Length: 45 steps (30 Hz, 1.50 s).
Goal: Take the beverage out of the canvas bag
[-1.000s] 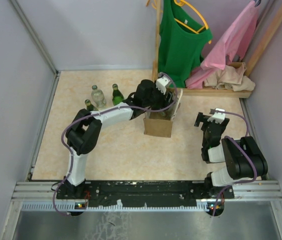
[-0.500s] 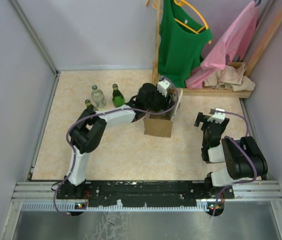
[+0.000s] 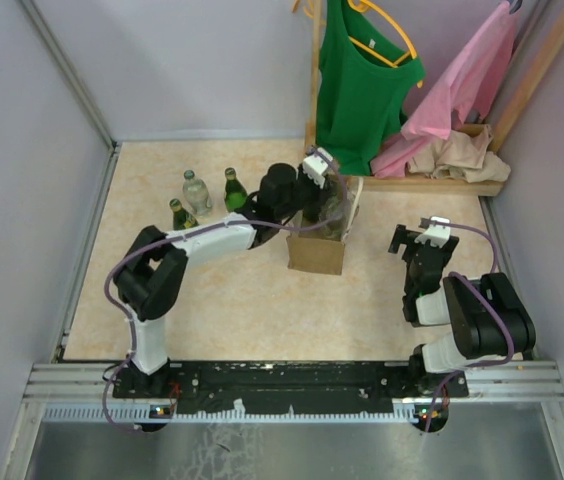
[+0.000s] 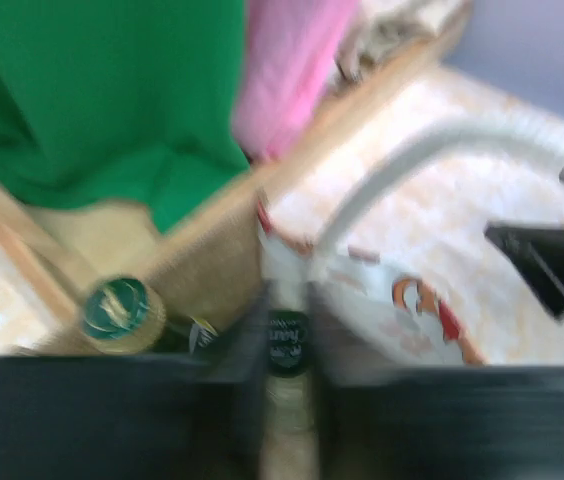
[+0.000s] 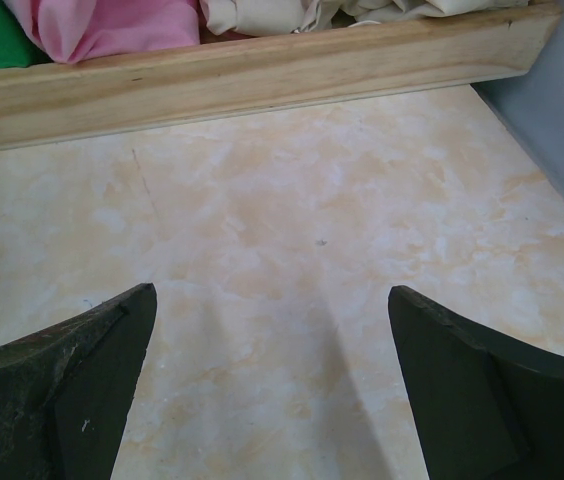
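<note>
The tan canvas bag (image 3: pixel 315 252) stands upright mid-table, my left gripper's cable (image 4: pixel 412 160) arching over it. My left gripper (image 3: pixel 314 188) hangs just above the bag's mouth. In the blurred left wrist view it (image 4: pixel 287 322) is shut and empty, with a pale beverage bottle with a dark cap (image 4: pixel 287 350) beyond it. The bottle (image 3: pixel 327 207) shows as a clear shape inside the bag. A second bottle with a green cap (image 4: pixel 117 308) stays in the bag beside it. My right gripper (image 3: pixel 420 236) rests open over bare table (image 5: pixel 272 350), well right of the bag.
Three bottles (image 3: pixel 195 190) (image 3: pixel 233 188) (image 3: pixel 177 212) stand on the table left of the bag. A wooden rack (image 3: pixel 432 183) with a green top (image 3: pixel 362 80), pink cloth (image 3: pixel 457 90) and beige cloth stands behind the bag. Grey walls close in both sides.
My left gripper has closed. It has risen. The right arm has not moved.
</note>
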{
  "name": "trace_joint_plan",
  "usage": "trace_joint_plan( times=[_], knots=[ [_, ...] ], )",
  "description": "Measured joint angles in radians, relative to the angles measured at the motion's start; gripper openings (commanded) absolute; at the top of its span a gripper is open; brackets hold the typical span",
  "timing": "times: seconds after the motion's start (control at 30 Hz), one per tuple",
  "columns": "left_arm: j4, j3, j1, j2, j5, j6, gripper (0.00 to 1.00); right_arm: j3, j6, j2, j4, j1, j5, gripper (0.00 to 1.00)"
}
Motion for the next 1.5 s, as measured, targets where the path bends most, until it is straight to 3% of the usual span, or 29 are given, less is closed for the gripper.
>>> trace_joint_plan(
  times=[0.3,0.5,0.67,1.03,1.23,1.5],
  knots=[
    [0.092,0.013,-0.004,-0.237,-0.011,0.026,0.0,0.0,0.0,0.0,0.0,0.0,0.0,0.99],
    [0.089,0.015,-0.005,-0.248,-0.009,0.036,0.38,0.0,0.0,0.0,0.0,0.0,0.0,0.99],
    [0.083,0.013,-0.01,-0.201,0.0,0.031,0.55,0.0,0.0,0.0,0.0,0.0,0.0,0.99],
    [0.081,0.008,-0.015,-0.068,0.012,0.014,0.57,0.0,0.0,0.0,0.0,0.0,0.0,0.99],
    [0.079,0.015,-0.015,-0.016,0.012,0.005,0.64,0.0,0.0,0.0,0.0,0.0,0.0,0.99],
    [0.066,0.056,-0.015,0.049,0.012,0.001,0.67,0.0,0.0,0.0,0.0,0.0,0.0,0.99]
  ],
)
